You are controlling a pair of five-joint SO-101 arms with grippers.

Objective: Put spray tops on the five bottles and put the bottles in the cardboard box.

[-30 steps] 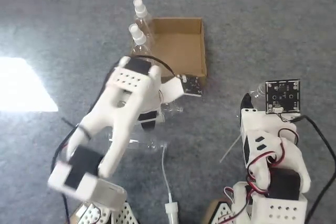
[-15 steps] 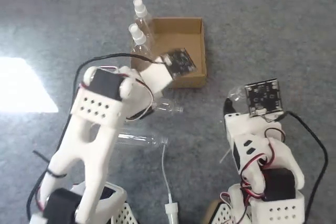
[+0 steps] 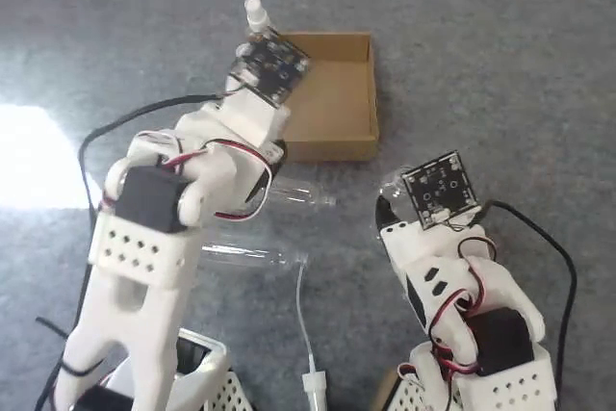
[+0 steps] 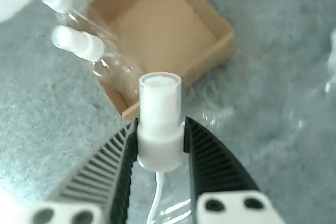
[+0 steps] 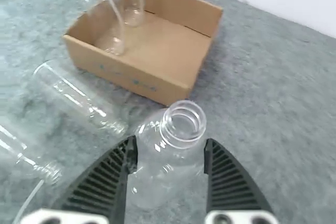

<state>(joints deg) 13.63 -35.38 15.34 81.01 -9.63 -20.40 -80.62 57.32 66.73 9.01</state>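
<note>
My left gripper [image 4: 160, 148] is shut on a white spray top [image 4: 160, 121], whose thin tube hangs below the fingers. It is held above the table just short of the cardboard box [image 4: 157, 24]. Two capped bottles [image 4: 73, 43] stand in the box against one wall. My right gripper [image 5: 168, 153] is shut on a clear uncapped bottle [image 5: 176, 140], mouth up, in front of the box [image 5: 131, 77]. In the high view this held bottle [image 3: 393, 183] sits at the right arm's tip, below the box [image 3: 337, 93].
Two uncapped clear bottles lie on the grey table before the box, one [image 3: 303, 197] near the left arm and one [image 3: 255, 257] closer to the bases. A loose spray top [image 3: 315, 387] with its long tube lies between the arm bases.
The left arm swung from low over the lying bottles up towards the box's near left side. The right arm shifted left with its bottle.
</note>
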